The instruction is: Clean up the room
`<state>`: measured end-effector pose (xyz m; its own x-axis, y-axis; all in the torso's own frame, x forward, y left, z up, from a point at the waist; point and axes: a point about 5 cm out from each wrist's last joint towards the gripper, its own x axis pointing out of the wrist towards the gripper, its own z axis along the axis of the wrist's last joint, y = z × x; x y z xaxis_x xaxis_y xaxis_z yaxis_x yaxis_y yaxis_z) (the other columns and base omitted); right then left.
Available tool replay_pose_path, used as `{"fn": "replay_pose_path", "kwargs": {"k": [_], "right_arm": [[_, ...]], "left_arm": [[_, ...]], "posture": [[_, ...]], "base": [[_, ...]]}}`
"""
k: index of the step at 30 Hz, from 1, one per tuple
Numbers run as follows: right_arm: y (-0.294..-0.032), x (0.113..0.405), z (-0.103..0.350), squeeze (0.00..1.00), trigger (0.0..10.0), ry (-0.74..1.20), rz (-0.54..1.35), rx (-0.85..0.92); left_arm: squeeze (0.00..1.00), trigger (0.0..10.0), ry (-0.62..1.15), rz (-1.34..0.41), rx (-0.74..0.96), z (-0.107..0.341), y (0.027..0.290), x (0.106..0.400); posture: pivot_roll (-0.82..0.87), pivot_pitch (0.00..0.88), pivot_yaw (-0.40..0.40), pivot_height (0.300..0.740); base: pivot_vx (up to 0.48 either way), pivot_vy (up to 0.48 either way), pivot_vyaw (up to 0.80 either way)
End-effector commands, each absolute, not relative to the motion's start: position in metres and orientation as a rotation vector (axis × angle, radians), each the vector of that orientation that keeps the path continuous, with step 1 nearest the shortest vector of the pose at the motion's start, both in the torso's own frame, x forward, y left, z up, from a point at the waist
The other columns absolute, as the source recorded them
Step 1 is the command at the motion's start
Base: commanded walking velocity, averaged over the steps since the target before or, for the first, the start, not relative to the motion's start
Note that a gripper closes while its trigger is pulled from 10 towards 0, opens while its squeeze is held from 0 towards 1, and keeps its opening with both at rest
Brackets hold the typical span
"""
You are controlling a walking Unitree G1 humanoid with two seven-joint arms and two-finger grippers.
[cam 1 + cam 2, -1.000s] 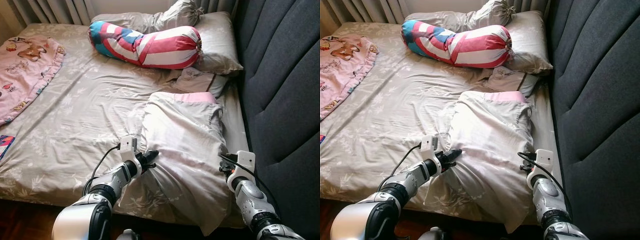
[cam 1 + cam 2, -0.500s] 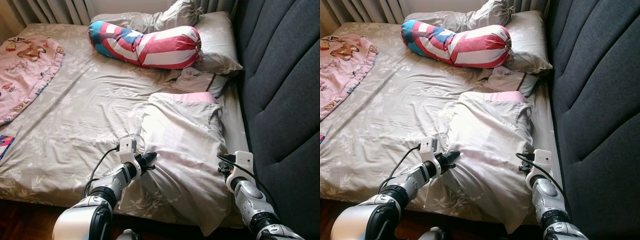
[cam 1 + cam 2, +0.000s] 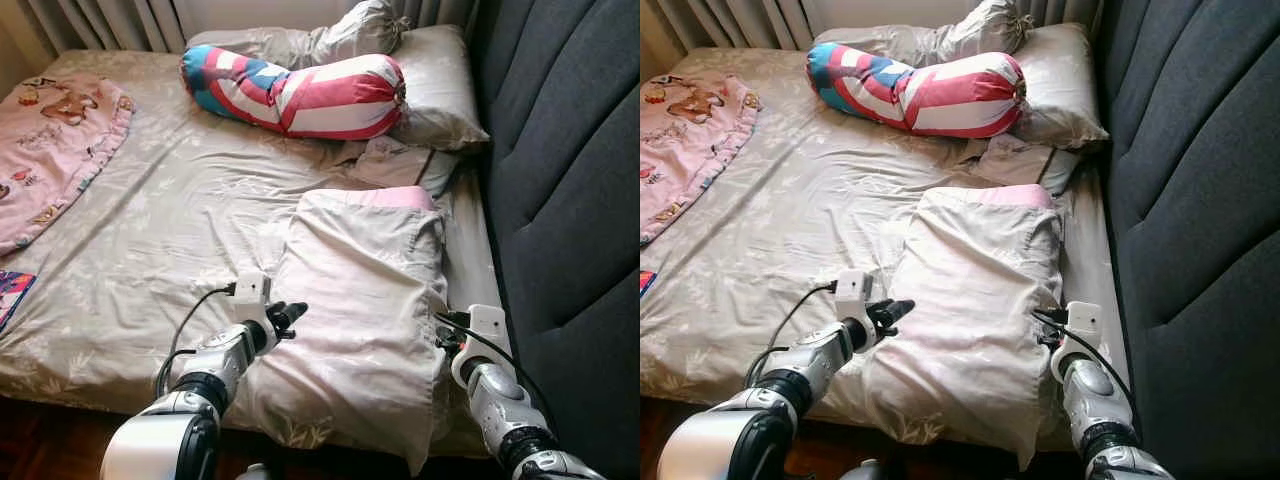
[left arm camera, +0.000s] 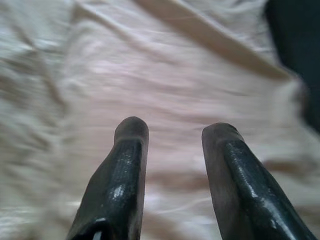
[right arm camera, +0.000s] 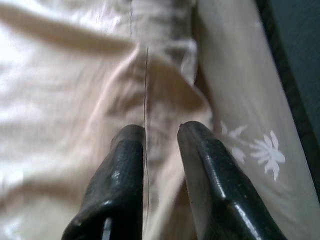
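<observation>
A pale floral pillow [image 3: 365,300] with a pink end lies flat on the bed near the headboard. My left gripper [image 3: 287,315] rests at the pillow's left edge. In the left wrist view this gripper [image 4: 175,132] is open, with nothing between the fingers and the pillow's cloth lying beyond them. My right gripper [image 3: 443,338] is tucked against the pillow's right edge, its tips above the cloth. In the right wrist view it [image 5: 161,131] is slightly open over the pillow's seam.
A red, white and blue striped bolster [image 3: 300,95] and grey pillows [image 3: 440,85] lie at the head of the bed. A pink blanket [image 3: 50,150] covers the far left. A dark grey headboard [image 3: 570,200] runs along the right. A colourful book [image 3: 10,298] sits at the left edge.
The pillow, pulled up on its left side at my left gripper before, now lies flat on the bed. My left gripper has let go and drawn back to its edge.
</observation>
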<state>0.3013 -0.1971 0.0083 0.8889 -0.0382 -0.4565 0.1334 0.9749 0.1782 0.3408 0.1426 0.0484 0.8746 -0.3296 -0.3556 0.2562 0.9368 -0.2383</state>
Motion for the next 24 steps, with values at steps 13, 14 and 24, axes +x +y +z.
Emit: {"fn": "replay_pose_path", "kwargs": {"k": [13,14,24], "right_arm": [[-0.19,0.282,-0.013,1.0,10.0,0.536,-0.081,0.231],[-0.19,0.282,-0.013,1.0,10.0,0.535,-0.085,0.234],[-0.182,0.28,-0.018,1.0,10.0,0.631,0.013,0.227]], "left_arm": [[0.0,10.0,0.333,-0.147,-0.078,0.02,0.177,0.305],[0.0,10.0,0.332,-0.144,-0.081,0.02,0.177,0.305],[0.0,10.0,0.328,-0.171,-0.069,0.023,0.173,0.308]], "posture": [[-0.09,0.116,0.008,0.74],[-0.09,0.115,0.008,0.74],[-0.09,0.101,0.022,0.74]], "base": [[0.0,0.0,0.0],[0.0,0.0,0.0],[0.0,0.0,0.0]]}}
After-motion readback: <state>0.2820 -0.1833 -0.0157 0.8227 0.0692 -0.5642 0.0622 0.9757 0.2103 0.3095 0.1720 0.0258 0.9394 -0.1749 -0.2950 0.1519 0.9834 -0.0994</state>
